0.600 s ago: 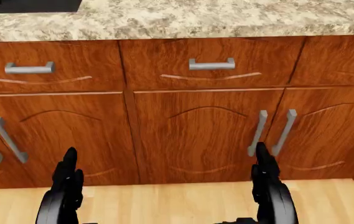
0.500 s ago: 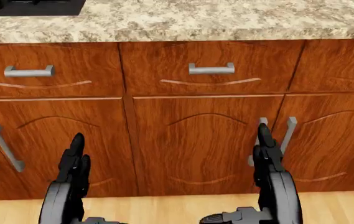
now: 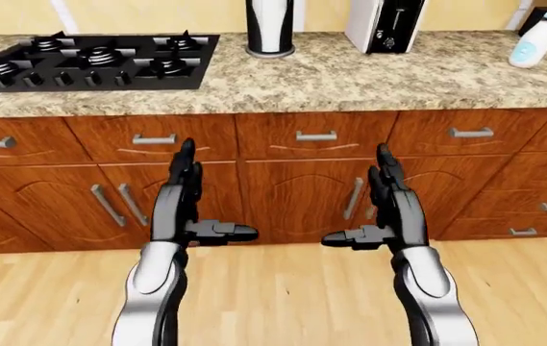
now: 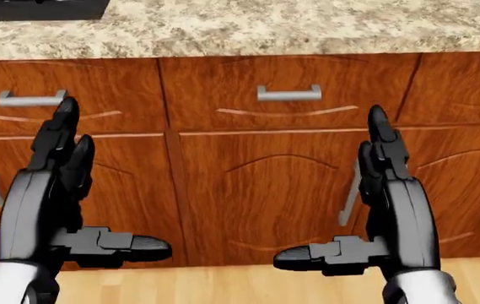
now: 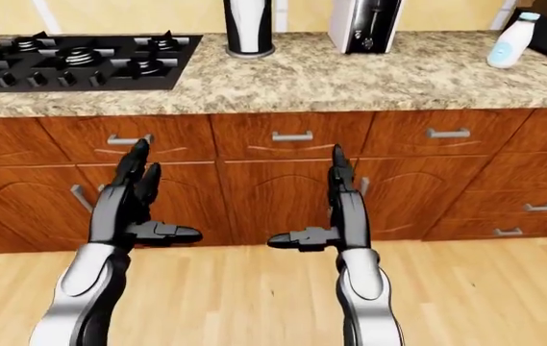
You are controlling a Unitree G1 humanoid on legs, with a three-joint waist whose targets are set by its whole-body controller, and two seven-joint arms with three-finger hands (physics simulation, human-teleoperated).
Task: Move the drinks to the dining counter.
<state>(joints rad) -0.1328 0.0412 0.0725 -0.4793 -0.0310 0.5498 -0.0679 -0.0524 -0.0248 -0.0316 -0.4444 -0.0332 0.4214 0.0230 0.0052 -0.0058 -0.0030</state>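
Both arms reach forward before wooden cabinet doors, each with fingers straight up and thumb pointing inward: the left robot hand and right robot hand are spread open, holding nothing. A pale blue bottle stands on the granite worktop, well apart at two o'clock from the right robot hand.

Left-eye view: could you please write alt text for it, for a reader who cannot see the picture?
Two black three-finger robot hands, left hand and right hand, are raised open and empty before brown wooden cabinet doors under a speckled granite counter. On the counter stand a black gas hob at left and a pale blue and white bottle at far right.
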